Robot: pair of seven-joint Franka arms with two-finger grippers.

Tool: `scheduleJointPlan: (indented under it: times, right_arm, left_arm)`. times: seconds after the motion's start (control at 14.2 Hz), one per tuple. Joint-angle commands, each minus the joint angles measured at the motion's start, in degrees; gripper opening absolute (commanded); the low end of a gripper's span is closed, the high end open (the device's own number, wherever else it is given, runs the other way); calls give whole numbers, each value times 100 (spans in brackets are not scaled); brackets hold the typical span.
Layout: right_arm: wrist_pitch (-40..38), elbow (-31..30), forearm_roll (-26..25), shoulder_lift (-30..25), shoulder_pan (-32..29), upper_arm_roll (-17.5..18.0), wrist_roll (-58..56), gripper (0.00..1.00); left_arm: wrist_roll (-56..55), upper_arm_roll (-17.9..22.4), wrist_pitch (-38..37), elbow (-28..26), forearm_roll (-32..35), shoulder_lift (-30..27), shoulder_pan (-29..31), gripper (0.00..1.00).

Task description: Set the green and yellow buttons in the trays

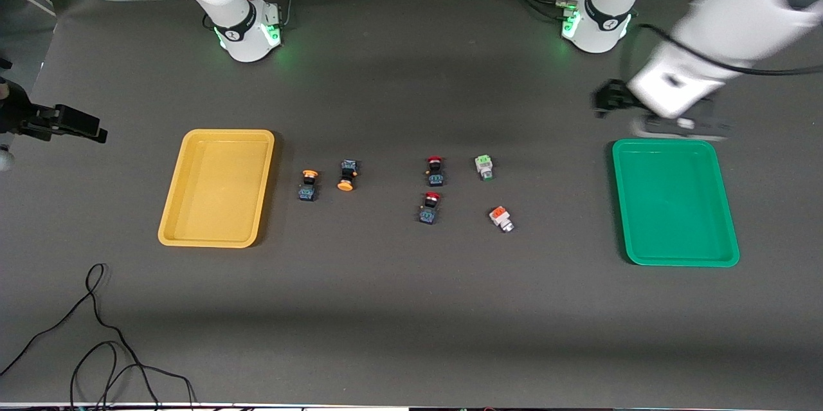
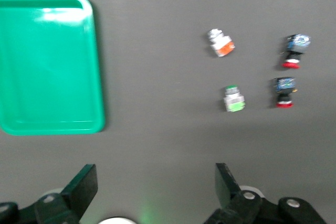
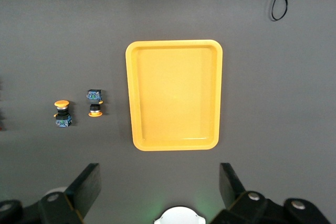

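Two yellow-capped buttons [image 1: 308, 184] [image 1: 348, 175] lie beside the yellow tray [image 1: 170, 205], toward the table's middle. A white button with a green top [image 1: 484, 167] and one with an orange top [image 1: 501, 218] lie between the red-capped switches and the green tray [image 1: 726, 205]. My left gripper [image 1: 662, 118] hangs over the table just past the green tray's edge nearest the robot bases. In the left wrist view it [image 2: 155, 182] is open and empty. My right gripper [image 3: 160, 182] is open and empty, high above the strip between its base and the yellow tray [image 3: 173, 43]. It is at the left edge of the front view.
Two red-capped black-blue switches [image 1: 435, 170] [image 1: 429, 208] lie mid-table. A black cable [image 1: 96, 334] loops at the front near the right arm's end. My black right gripper juts in at that end's edge.
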Motion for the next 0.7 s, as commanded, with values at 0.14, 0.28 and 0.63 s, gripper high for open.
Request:
scheduleJointPlan:
  times: [0.14,0.28,0.63]
  right_arm:
    - [-121,78,8,123,171,-47,-137,100]
    - [-112,87,34,123,153,-65,-234,100]
    - [-42,122,130,395,626,-30,501,100]
  left_arm:
    - [-1673,-908,926,-358,-4,250,-260,100]
    - [-2113,-926,1120,-358,48,373,-568,100]
    - [-2212,-926,1603,-376,127,1048,-613,100]
